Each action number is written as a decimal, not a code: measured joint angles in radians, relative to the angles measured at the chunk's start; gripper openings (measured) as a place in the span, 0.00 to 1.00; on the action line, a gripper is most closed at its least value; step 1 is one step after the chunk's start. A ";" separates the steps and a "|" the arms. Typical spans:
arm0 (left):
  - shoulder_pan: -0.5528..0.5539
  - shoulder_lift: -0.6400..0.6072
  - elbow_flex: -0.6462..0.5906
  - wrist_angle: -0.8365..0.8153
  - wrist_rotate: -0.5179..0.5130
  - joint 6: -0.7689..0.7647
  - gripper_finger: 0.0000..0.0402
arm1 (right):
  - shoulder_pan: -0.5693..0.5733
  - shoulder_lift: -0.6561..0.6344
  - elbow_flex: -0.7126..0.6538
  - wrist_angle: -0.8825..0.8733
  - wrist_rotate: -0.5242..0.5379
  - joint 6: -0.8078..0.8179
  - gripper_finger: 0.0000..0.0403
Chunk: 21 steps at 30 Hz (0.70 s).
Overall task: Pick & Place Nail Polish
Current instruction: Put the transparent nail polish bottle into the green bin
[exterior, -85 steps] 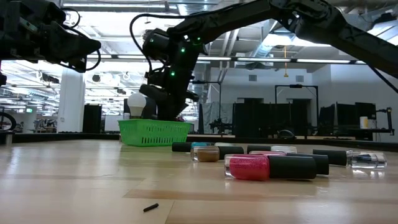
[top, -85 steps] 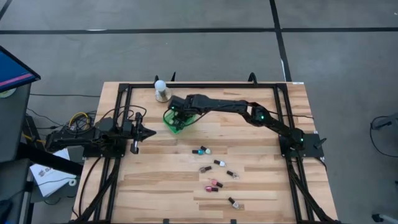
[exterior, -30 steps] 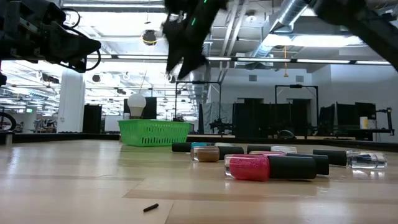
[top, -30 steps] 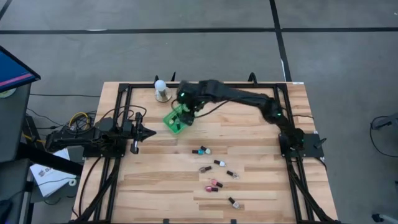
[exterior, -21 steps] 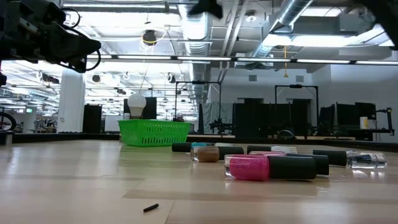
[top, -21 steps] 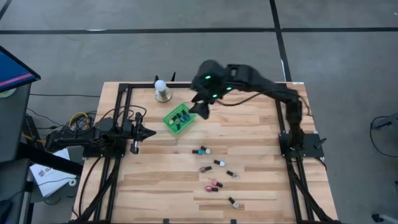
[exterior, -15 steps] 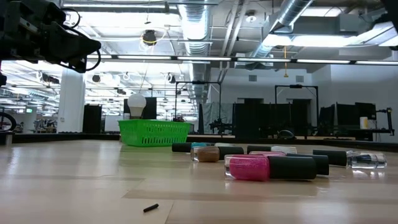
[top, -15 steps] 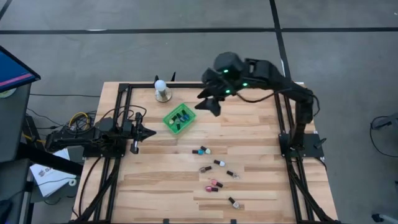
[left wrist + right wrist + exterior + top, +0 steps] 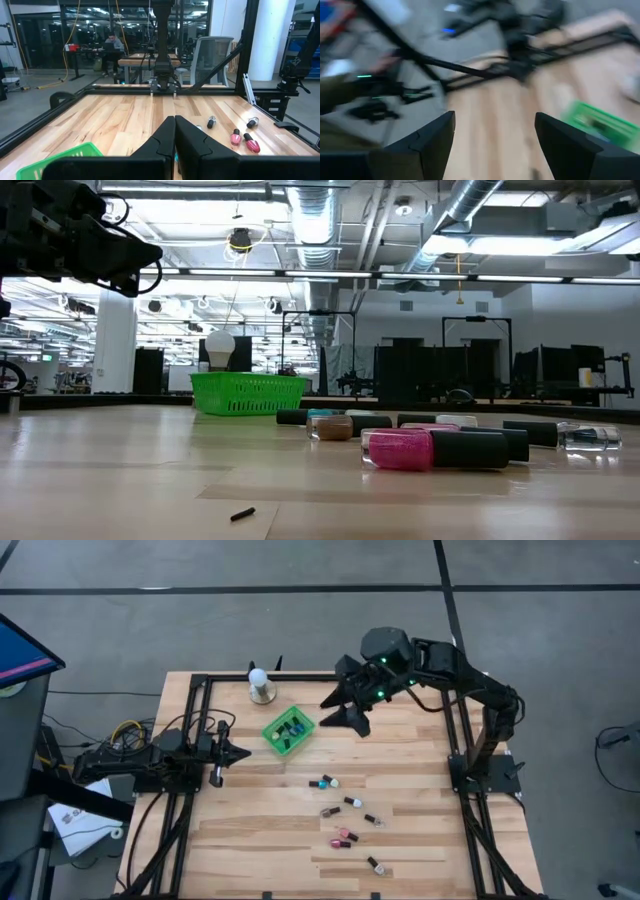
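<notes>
Wood table [image 9: 250, 830]: loose nail polish [image 9: 324, 782] lower centre. I bring right gripper [image 9: 343, 712], jaws wide and empty, up high near the green basket; left gripper [image 9: 240, 752] closed.

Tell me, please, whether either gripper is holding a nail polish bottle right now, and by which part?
Neither. The right gripper is open and empty above the table; the left gripper is shut on nothing.

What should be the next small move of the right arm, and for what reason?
Probably swing toward the loose nail polish bottles: the right gripper is open, empty and raised beside the green basket, which already holds some.
</notes>
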 joint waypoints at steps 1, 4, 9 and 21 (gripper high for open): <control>0.000 0.000 0.000 0.000 0.000 0.000 0.00 | 0.010 0.000 0.000 0.035 -0.051 0.008 0.66; 0.000 0.000 0.000 0.000 0.000 0.000 0.00 | 0.042 0.000 0.000 0.198 -0.216 0.066 0.66; 0.000 0.000 0.000 0.000 0.000 0.000 0.00 | 0.083 -0.015 0.000 0.486 -0.388 0.186 0.66; 0.000 0.000 0.000 0.000 0.000 0.000 0.00 | 0.153 -0.051 0.000 0.844 -0.498 0.324 0.66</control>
